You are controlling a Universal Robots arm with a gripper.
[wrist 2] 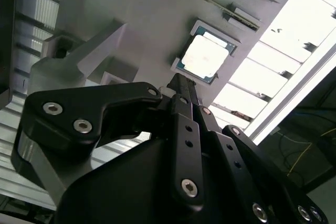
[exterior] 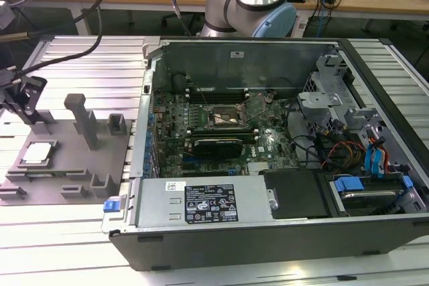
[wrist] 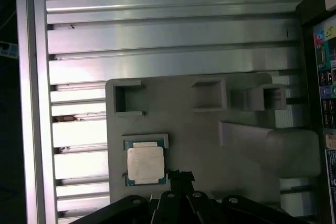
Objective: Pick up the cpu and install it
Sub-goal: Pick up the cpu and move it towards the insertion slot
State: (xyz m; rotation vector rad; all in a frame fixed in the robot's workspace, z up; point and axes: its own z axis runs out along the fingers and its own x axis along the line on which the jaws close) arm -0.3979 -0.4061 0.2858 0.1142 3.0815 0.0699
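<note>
**Gripper (wrist 2: 178, 80) poised beside cpu (wrist 2: 205, 56); pick not yet made**

Pick-up is judged the step in hand. The cpu is seated in a recess of the grey tray (wrist: 210, 145) on the counter (exterior: 80, 58), outside the computer case (exterior: 268, 239). The jaws are seen closed and empty, angled down just beside the chip. A grasp would call for opened jaws centred over it.

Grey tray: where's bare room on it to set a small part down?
Bare floor between the cpu and the tall post; slatted table around the tray. Crowded by the gripper beside the cpu.
</note>
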